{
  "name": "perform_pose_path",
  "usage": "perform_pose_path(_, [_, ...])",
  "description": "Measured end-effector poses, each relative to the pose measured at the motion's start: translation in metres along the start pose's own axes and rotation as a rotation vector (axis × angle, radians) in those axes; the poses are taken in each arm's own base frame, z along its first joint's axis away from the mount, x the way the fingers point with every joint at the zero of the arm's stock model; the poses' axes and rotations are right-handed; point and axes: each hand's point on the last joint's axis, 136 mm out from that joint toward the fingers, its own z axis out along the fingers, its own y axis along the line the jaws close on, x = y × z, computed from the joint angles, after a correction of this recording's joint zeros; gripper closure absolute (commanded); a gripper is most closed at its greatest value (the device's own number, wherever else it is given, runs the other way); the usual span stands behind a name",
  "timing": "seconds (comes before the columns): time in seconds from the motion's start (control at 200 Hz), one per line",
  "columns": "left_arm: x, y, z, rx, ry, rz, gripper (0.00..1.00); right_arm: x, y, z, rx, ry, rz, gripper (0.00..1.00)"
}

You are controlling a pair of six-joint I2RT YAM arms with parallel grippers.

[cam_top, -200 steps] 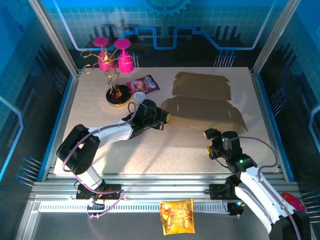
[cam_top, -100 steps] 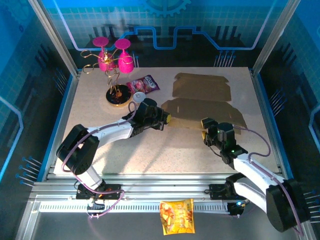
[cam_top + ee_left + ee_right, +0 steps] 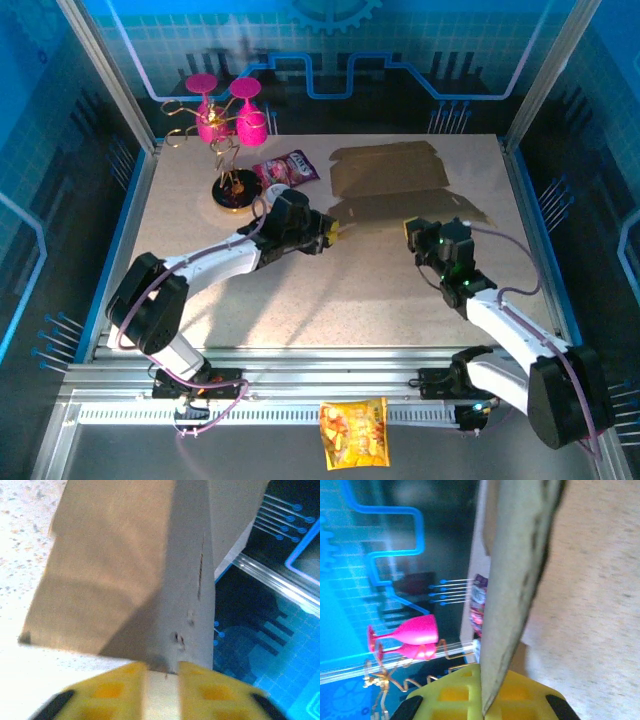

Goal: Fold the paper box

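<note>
The paper box (image 3: 390, 172), a flat brown cardboard sheet with flaps, lies at the back right of the table, its near part raised and in shadow. My left gripper (image 3: 338, 231) is at the box's left end. In the left wrist view its yellow fingers (image 3: 125, 685) stand slightly apart, jaws (image 3: 162, 671) open, with the edge of the paper box (image 3: 115, 580) right at the tips. My right gripper (image 3: 412, 232) is at the box's near edge. In the right wrist view it (image 3: 487, 672) is shut on the paper box (image 3: 520, 555), seen edge-on.
A gold wire stand (image 3: 236, 195) with two pink glasses (image 3: 228, 115) stands at the back left. A purple snack packet (image 3: 290, 168) lies beside it. An orange snack bag (image 3: 353, 432) lies on the front rail. Blue walls and a metal frame ring the table.
My right gripper reached forward to the box's near edge and shut on it. The box's near part rose and the sheet shifted left and back. My left jaws parted a little.
</note>
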Motion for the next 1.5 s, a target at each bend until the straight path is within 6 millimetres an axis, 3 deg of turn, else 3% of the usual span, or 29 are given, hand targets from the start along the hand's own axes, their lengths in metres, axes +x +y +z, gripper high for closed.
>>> perform_pose_path(0.075, [-0.003,-0.025,-0.019,0.018,-0.019,0.059,0.44,-0.008,0.036,-0.006,-0.023,-0.021,-0.03,1.0])
perform_pose_path(0.14, [-0.007,-0.059,-0.047,0.058,-0.057,0.127,0.39,-0.017,0.074,-0.015,-0.043,-0.048,-0.057,1.0])
perform_pose_path(0.24, [-0.018,-0.111,-0.1,0.136,-0.147,0.232,0.39,-0.029,0.137,-0.039,-0.087,-0.093,-0.093,1.0])
perform_pose_path(0.345, [-0.028,-0.146,-0.152,0.192,-0.241,0.322,0.39,-0.037,0.19,-0.068,-0.103,-0.131,-0.1,1.0])
perform_pose_path(0.46, [-0.033,-0.16,-0.181,0.185,-0.299,0.391,0.4,-0.041,0.227,-0.095,-0.076,-0.173,-0.074,1.0])
perform_pose_path(0.645, [-0.039,-0.151,-0.194,0.102,-0.326,0.45,0.42,-0.029,0.271,-0.108,-0.045,-0.168,-0.002,1.0])
perform_pose_path(0.745, [-0.042,-0.15,-0.198,0.07,-0.33,0.463,0.44,-0.029,0.272,-0.083,0.003,-0.164,0.061,1.0])
perform_pose_path(0.846, [-0.041,-0.155,-0.202,0.06,-0.324,0.477,0.48,-0.024,0.255,-0.031,0.096,-0.127,0.119,1.0])
perform_pose_path(0.961, [-0.034,-0.171,-0.206,0.084,-0.297,0.487,0.54,-0.015,0.206,0.043,0.269,-0.082,0.159,1.0])
perform_pose_path(1.051, [-0.025,-0.191,-0.204,0.125,-0.254,0.5,0.56,-0.009,0.168,0.074,0.385,-0.063,0.18,1.0])
perform_pose_path(1.116, [-0.017,-0.204,-0.196,0.144,-0.214,0.513,0.53,-0.006,0.156,0.079,0.421,-0.051,0.19,1.0])
perform_pose_path(1.191, [-0.012,-0.21,-0.178,0.138,-0.173,0.523,0.5,-0.005,0.158,0.077,0.417,-0.045,0.197,1.0])
perform_pose_path(1.331, [-0.005,-0.205,-0.127,0.076,-0.089,0.516,0.49,-0.005,0.164,0.071,0.388,-0.031,0.213,1.0])
perform_pose_path(1.501, [-0.008,-0.197,-0.077,0.014,-0.038,0.501,0.48,-0.009,0.152,0.069,0.406,-0.032,0.237,1.0])
